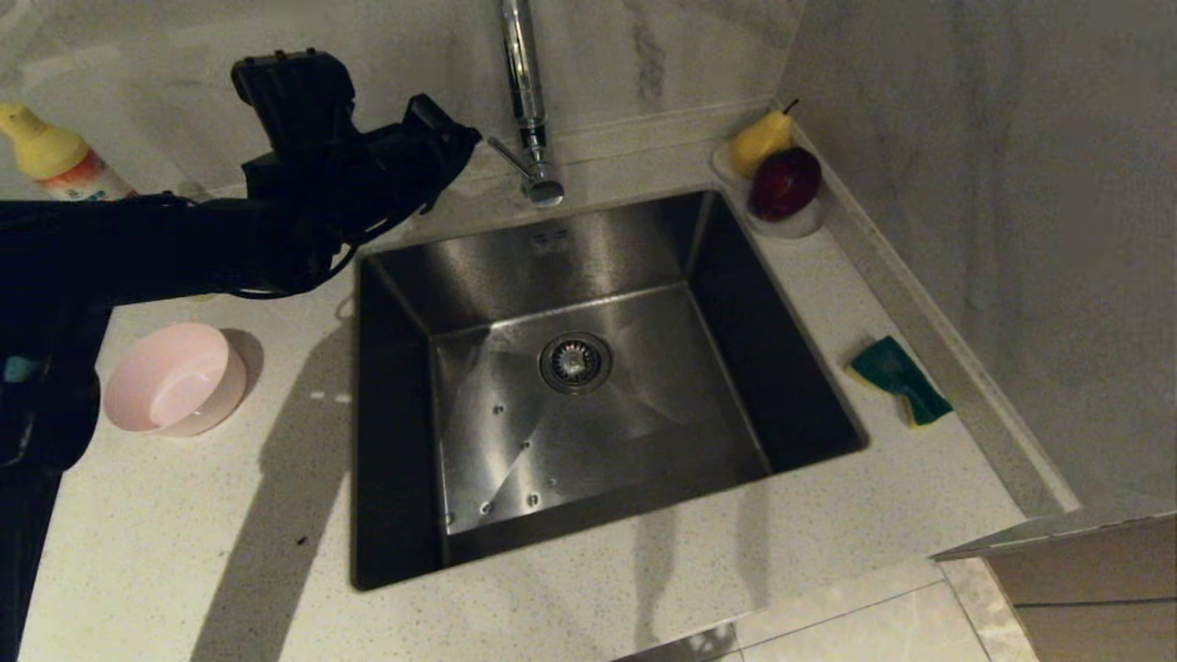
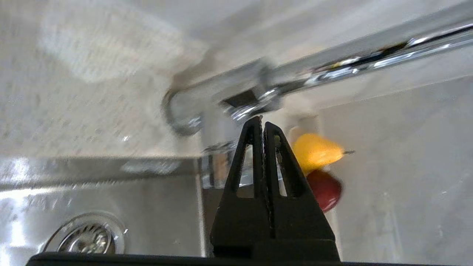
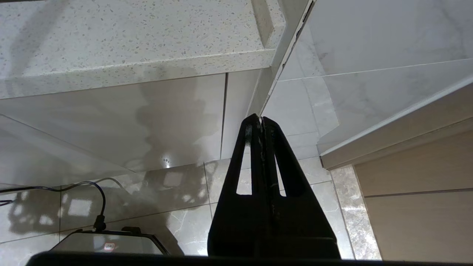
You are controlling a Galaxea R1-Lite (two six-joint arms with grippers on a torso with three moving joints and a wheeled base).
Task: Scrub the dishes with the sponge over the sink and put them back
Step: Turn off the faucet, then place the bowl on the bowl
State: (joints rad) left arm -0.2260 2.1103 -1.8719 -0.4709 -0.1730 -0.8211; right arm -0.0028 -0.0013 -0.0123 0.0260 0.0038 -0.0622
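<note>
The sink (image 1: pixel 588 368) lies bare down to its drain strainer (image 1: pixel 575 362), so there is open room to come in from above and from the front rim. Behind the sink the tap (image 1: pixel 526 101) stands tall, and the left gripper (image 1: pixel 460 138), fingers pressed together, hangs just beside it, perhaps touching its lever. At the sink's back right corner the fruit dish (image 1: pixel 782 216) crowds the wall.

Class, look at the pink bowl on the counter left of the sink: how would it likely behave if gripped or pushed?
The pink bowl looks thin-walled, so probably light and prone to sliding on the smooth counter. It sits upright, but a push may rock or tip it. Its rounded, glossy rim could slip in a grip.
</note>
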